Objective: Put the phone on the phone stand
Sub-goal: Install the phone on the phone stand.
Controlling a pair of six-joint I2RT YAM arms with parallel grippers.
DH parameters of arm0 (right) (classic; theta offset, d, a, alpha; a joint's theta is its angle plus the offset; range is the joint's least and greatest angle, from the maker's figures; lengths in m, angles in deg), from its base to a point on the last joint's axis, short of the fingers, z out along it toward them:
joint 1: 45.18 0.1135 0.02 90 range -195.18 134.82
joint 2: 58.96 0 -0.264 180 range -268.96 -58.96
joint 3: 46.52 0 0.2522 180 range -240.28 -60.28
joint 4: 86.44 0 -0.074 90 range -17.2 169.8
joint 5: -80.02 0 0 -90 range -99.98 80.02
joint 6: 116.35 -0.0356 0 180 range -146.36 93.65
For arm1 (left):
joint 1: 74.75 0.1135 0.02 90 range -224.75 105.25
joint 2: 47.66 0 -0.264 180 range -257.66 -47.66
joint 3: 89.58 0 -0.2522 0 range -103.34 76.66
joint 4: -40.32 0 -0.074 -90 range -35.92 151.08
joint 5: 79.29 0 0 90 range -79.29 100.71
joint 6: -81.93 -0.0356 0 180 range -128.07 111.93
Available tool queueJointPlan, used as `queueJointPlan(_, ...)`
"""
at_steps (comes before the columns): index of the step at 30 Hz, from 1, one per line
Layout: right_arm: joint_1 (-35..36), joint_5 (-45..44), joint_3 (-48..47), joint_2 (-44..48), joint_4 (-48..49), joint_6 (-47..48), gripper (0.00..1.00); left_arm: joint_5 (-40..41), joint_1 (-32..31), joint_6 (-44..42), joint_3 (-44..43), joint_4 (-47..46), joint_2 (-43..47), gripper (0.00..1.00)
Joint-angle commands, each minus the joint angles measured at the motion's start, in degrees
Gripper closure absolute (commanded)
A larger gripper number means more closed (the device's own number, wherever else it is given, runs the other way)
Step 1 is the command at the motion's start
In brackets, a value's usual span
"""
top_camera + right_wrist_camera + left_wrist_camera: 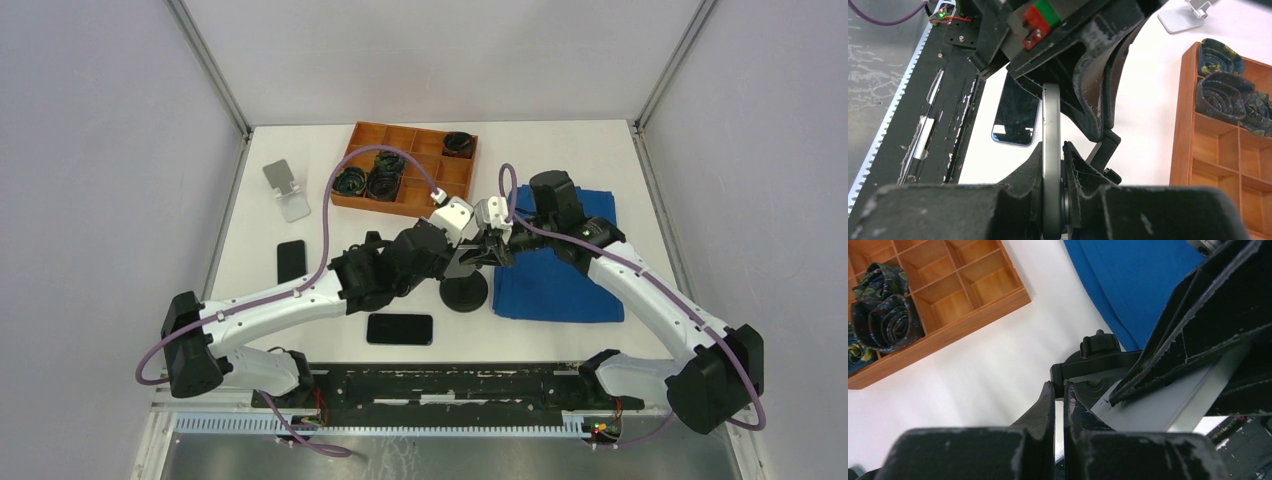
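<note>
Our right claw [1053, 154] pinches the phone [1051, 107] across its flat faces; we judge it stiff, slick and breakable. Our left claw [1059, 392], pressed together, sits beside the stand [1096, 360].
</note>
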Motion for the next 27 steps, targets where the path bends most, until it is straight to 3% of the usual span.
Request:
queueJointPlan(1, -2.43, -9.22, -0.27, -0.84, 5.25, -4.57, 1.0, 4.5, -0.27, -2.32, -3.52, -0.44, -0.69, 0.98)
queueJointPlan(27, -4.95, -19.46, -1.06, -2.47, 6.39, -11.44, 1.0, 6.34, 1.51, -3.92, -2.27, -1.48, -0.3, 0.98)
